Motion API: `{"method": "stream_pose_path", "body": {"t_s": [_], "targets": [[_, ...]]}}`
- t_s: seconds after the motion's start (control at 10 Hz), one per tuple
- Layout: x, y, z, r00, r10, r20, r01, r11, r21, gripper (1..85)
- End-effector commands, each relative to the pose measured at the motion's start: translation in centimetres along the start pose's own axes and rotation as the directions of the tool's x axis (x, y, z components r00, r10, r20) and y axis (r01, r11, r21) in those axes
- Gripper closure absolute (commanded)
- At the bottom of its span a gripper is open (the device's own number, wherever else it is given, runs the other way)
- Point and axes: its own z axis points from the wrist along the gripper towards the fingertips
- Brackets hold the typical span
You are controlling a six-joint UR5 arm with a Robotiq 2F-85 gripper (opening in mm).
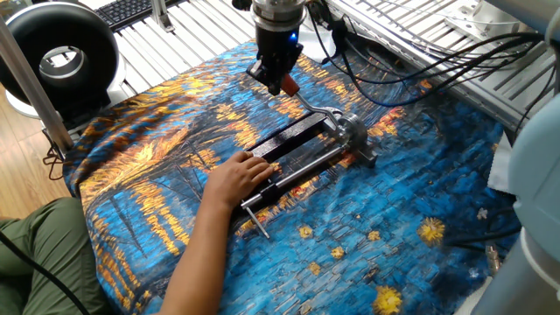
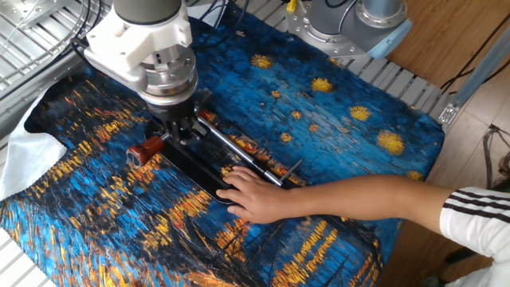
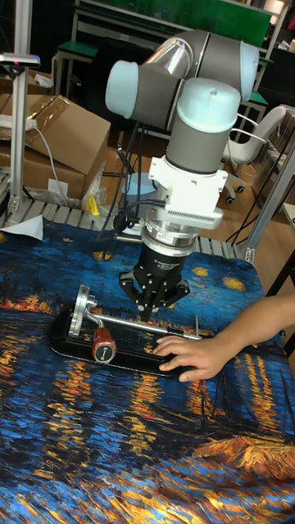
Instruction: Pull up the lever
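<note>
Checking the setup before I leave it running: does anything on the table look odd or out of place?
Yes: a person's hand rests on the black clamp, inside the arm's workspace, while the end effector hangs close over the clamp's head end. The lever slants up beside it. Nothing looks spilled or damaged.

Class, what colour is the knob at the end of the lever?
The lever ends in a reddish-brown knob, clearest in the other fixed view.

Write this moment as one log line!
robot hand: over clamp | lever: slanting up beside it | person's hand: pressing clamp
</note>
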Motion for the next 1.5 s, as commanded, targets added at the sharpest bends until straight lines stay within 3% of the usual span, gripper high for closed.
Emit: {"method": "stream_pose_path", "body": {"t_s": [0.0,0.2,0.4,0.6,0.8,1.0,1.2,1.4], "targets": [[-0.4,-0.3,-0.2,0.999,-0.032,0.015,0.031,0.999,0.014,84.7],[0.7,-0.5,-0.2,1.0,0.016,-0.026,-0.016,1.0,0.019,84.7],[1.0,-0.7,-0.2,0.996,0.076,-0.036,-0.075,0.997,0.031,84.7],[-0.1,-0.8,-0.2,0.997,0.074,0.007,-0.075,0.997,0.032,84.7],[0.0,-2.0,-0.3,1.0,0.017,0.002,-0.018,0.997,0.077,84.7],[-3.6,-1.2,0.5,1.0,0.004,-0.023,-0.002,0.999,0.054,84.7],[-6.3,-1.2,2.0,1.0,-0.03,-0.005,0.03,0.998,0.053,84.7],[-8.1,-1.5,3.2,0.998,-0.062,0.003,0.061,0.994,0.086,84.7]]}}
